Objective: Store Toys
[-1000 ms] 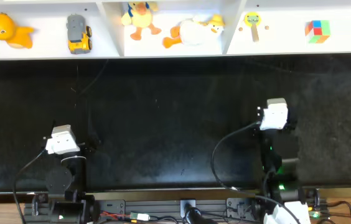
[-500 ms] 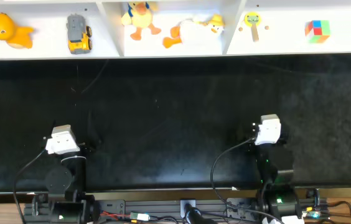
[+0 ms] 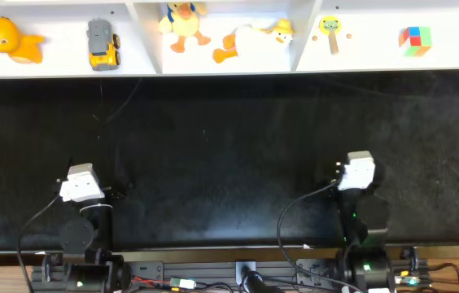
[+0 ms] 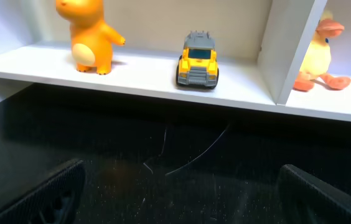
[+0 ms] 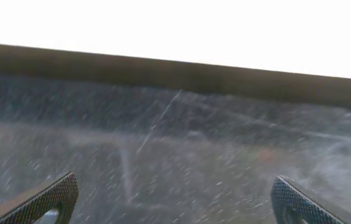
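Black mat (image 3: 229,155) between white shelf (image 3: 59,68) edge and left, right spread jaws.

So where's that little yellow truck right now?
In the top view, the yellow truck sits in the left compartment of the white shelf, right of the orange toy.

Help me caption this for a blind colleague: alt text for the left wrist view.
A white shelf holds an orange toy figure and a yellow toy truck in one compartment, a plush duck in the next. The left tool, open, hangs over the black mat.
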{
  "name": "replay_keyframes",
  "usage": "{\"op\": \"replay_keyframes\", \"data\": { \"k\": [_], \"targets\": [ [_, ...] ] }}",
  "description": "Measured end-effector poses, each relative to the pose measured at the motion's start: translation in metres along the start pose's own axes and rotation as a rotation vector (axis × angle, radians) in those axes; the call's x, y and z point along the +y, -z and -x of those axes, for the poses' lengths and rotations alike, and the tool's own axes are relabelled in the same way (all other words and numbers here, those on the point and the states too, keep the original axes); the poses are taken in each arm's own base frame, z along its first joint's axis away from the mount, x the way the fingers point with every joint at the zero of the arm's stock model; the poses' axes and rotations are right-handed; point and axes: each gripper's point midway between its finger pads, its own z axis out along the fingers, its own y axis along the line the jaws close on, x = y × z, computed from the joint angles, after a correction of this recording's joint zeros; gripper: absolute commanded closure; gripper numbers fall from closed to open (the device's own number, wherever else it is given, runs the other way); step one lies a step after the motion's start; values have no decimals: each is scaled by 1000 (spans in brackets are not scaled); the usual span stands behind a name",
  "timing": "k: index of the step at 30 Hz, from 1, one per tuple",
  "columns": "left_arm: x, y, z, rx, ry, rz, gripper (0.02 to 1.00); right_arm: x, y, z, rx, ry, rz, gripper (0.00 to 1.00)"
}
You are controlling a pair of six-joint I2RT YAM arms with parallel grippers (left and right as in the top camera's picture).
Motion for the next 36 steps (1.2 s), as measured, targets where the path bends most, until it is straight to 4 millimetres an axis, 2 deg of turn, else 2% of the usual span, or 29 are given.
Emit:
{"op": "replay_keyframes", "data": {
  "k": [8,18,25,36],
  "targets": [
    [0,0,0,0,0,0,20,-4,7,21,-93,-4,-17,5],
    [0,0,0,0,0,0,20,0,20,49,-224,-24,17,5],
    [0,0,0,0,0,0,20,0,20,49,-227,-62,23,5],
    [0,0,0,0,0,0,20,-11,20,48,-225,-79,-21,3]
  ]
}}
